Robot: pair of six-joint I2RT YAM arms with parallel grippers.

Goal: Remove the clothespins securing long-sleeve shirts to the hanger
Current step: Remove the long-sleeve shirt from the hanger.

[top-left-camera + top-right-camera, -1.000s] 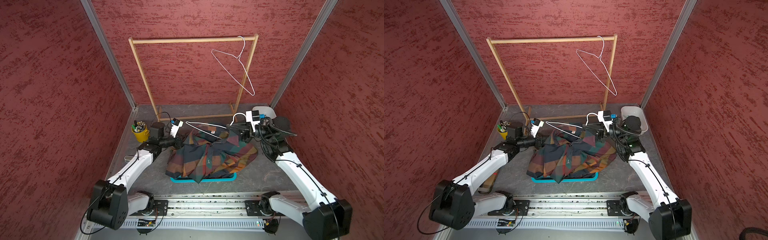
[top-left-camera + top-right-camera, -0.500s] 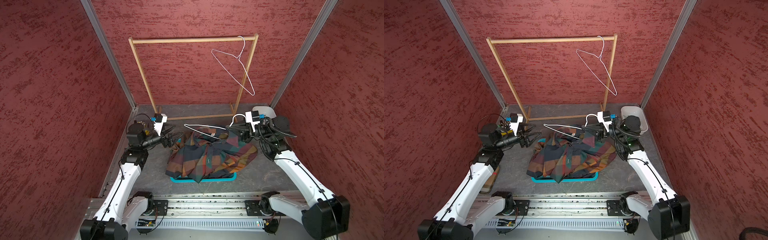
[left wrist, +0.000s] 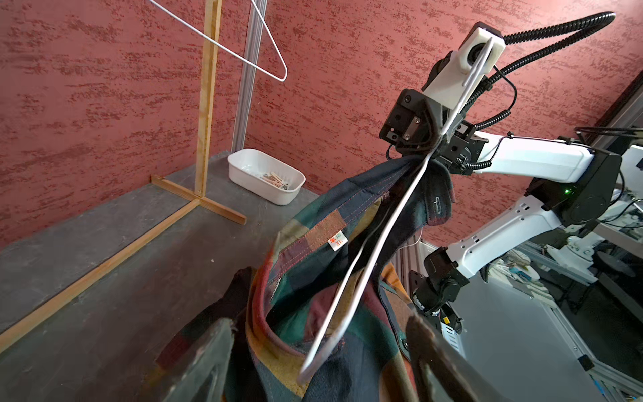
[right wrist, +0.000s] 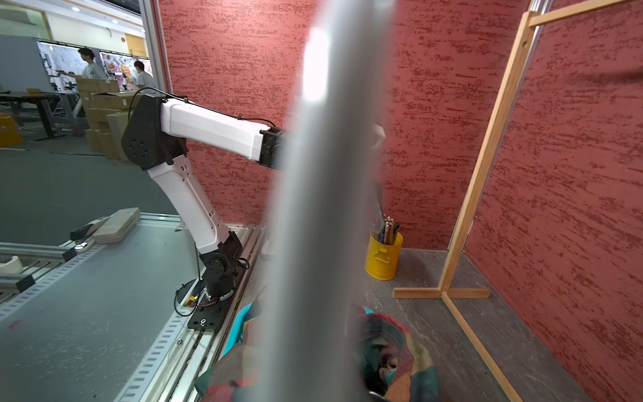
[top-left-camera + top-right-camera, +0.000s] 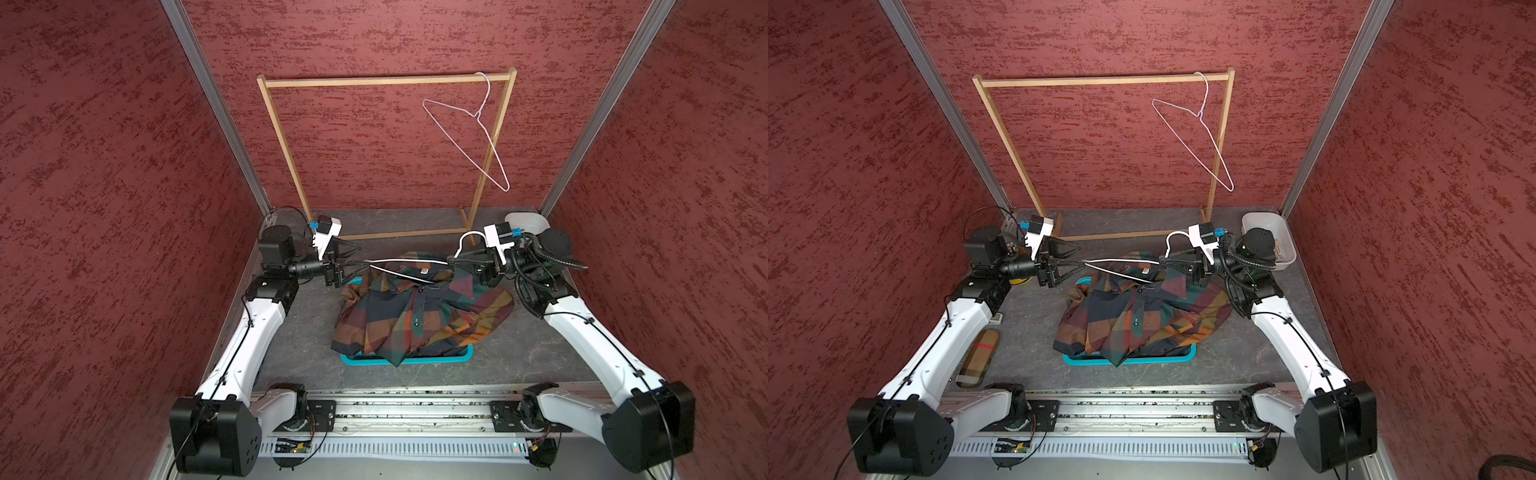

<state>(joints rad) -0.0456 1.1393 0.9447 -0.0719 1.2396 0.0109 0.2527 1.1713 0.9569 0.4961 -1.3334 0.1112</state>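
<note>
Pinching hanger (image 5: pixel 407 260) neck: right tool (image 5: pixel 454 261); left tool (image 5: pixel 353 262) spread, flanking hanger end.

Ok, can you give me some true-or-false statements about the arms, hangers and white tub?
1. The right end effector is shut on the white hanger. True.
2. The left end effector grips it too. False: the left end effector stands open around the hanger's tip.
3. A bare hanger hangs on the wooden rack. True.
4. The white tub is empty. False: the tub holds clothespins.
5. The plaid shirt hangs on the rack. False: the shirt droops from the held hanger over the teal basket.
</note>
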